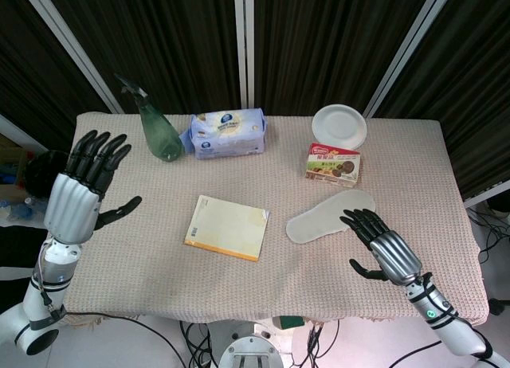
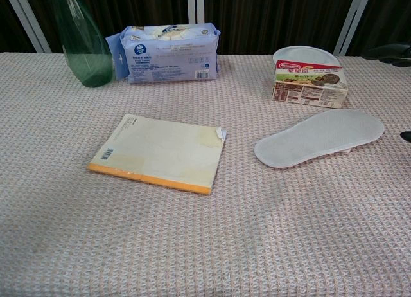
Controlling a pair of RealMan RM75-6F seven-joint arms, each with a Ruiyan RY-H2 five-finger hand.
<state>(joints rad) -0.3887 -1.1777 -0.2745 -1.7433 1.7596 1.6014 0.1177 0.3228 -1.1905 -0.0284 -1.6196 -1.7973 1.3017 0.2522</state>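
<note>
Your right hand (image 1: 384,251) hovers with fingers spread and nothing in it, fingertips just beside the near end of the white insole (image 1: 328,217); the chest view catches only a dark sliver of it at the right edge. Your left hand (image 1: 82,186) is raised at the surface's left edge, also spread and holding nothing, and the chest view misses it. The book (image 1: 226,227) lies between them. Farther off, the biscuit box (image 1: 334,163) partly hides the white plate (image 1: 339,126); the green bottle (image 1: 158,129) is cut off at the top in the chest view.
</note>
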